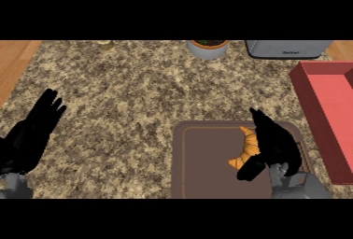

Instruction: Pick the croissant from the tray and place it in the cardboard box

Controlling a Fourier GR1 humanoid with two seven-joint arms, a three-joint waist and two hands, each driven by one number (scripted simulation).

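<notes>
So far the croissant (245,148) is not picked up yet; it lies on the brown tray (207,163), at about 5 o'clock on the desk (138,88). The right hand (277,145) is over it with fingers straight and thumb just beside it, holding nothing. The left hand (31,133) rests open at 8 o'clock. The red cardboard box (329,112) waits at 3 o'clock. Grabbing, lifting and dropping it in are all left.

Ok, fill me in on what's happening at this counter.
The robot's right hand is over the brown tray, its fingers alongside the croissant, which lies on the tray, not yet lifted. The red box sits to the right of the tray with nothing visible in it. The left hand rests open at the left side of the counter.
</notes>
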